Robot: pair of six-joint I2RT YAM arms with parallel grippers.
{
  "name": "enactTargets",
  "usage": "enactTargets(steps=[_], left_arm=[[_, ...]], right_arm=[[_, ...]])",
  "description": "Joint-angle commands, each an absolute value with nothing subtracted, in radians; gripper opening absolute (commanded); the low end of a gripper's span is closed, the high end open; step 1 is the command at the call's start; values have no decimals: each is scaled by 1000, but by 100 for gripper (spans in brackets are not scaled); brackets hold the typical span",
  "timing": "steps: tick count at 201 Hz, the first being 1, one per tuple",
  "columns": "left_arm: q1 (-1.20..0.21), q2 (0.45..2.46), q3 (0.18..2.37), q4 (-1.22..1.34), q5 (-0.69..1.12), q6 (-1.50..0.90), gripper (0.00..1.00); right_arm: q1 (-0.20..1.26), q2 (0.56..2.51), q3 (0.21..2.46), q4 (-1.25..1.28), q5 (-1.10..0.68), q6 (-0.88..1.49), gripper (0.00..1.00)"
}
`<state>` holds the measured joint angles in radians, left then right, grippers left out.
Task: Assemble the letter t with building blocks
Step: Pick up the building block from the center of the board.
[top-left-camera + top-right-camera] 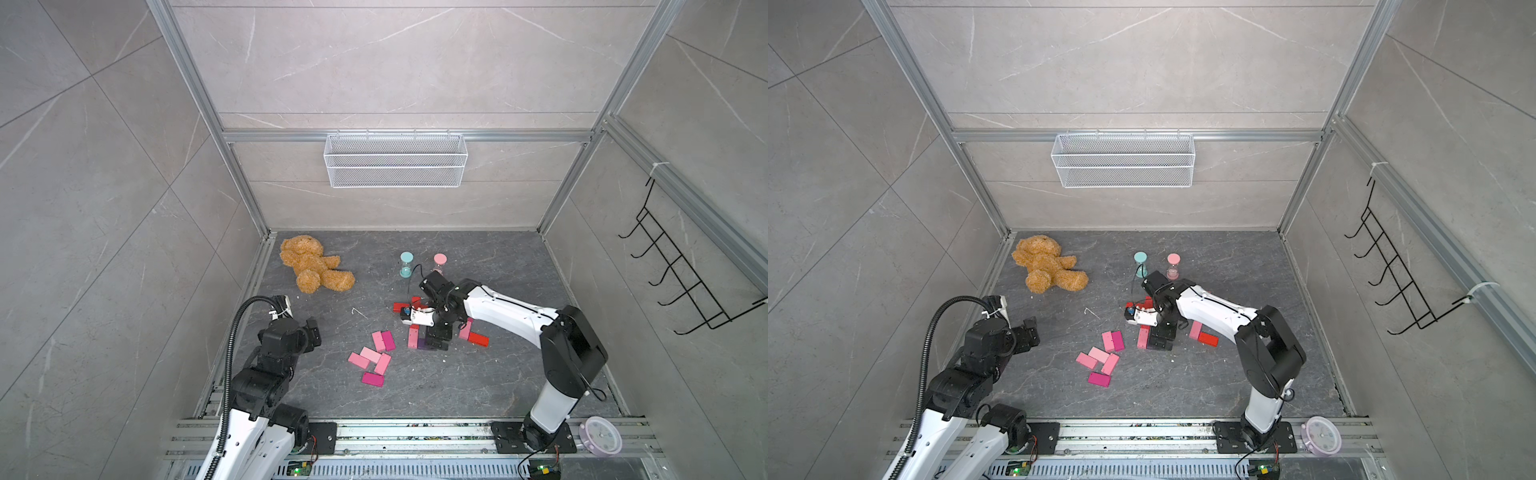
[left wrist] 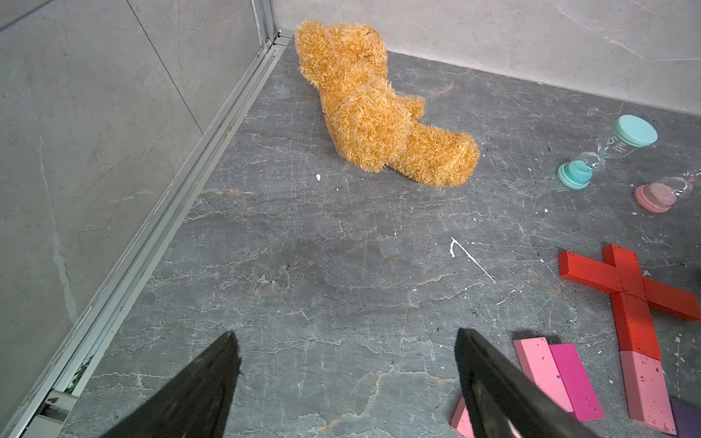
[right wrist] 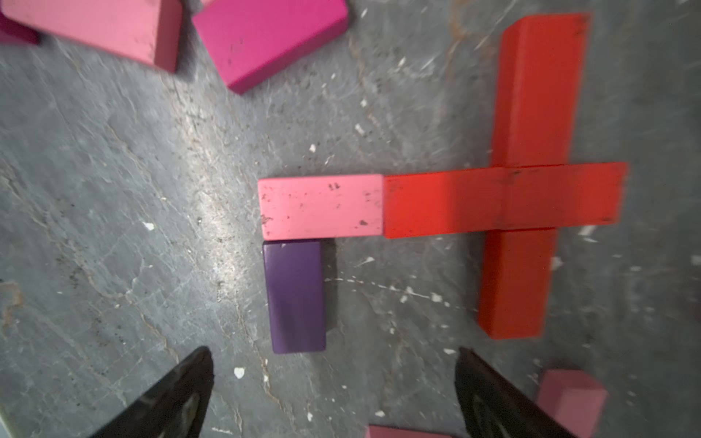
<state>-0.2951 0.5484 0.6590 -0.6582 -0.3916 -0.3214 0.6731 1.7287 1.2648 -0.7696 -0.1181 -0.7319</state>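
The building blocks lie flat on the dark floor. In the right wrist view two red bars cross (image 3: pixel 504 201), a light pink block (image 3: pixel 322 206) butts against the end of one red bar, and a purple block (image 3: pixel 295 295) lies at a right angle against the pink one. My right gripper (image 3: pixel 333 364) hangs open just above the floor beside the purple block's end, with nothing between its fingers. In both top views it (image 1: pixel 436 338) hides most of this figure. A loose cluster of pink and magenta blocks (image 1: pixel 374 357) lies to the left. My left gripper (image 2: pixel 346 337) stands open over bare floor.
A teddy bear (image 1: pixel 311 264) lies at the back left. A teal timer (image 1: pixel 406 264) and a pink timer (image 1: pixel 439 262) stand behind the right arm. A red block (image 1: pixel 478 338) and a pink block (image 1: pixel 465 328) lie under that arm. A wire basket (image 1: pixel 395 160) hangs on the back wall.
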Motion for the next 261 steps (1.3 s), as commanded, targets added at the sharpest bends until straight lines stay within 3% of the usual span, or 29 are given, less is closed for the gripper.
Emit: enactTargets(steps=[1,65,120,211,261], left_arm=[[-299,566,688,-648,-407,-323,91],[-300,599,688,-644,-403,-322,90],[-299,633,694,-633,-372,-338,84],[-308,815,701,-626,-246,-461,84],[-425,937,689,-563,-256,-532,81]], right_arm=[[652,1640,1296,-773,-131,-710,100],[545,1540,1286,-633,-58,-561,100],[482,1639,1425,-733,-94,-436,100],[480,1509,1256,-491,73,-325,97],[480,1444,1159,-408,101,-267,97]])
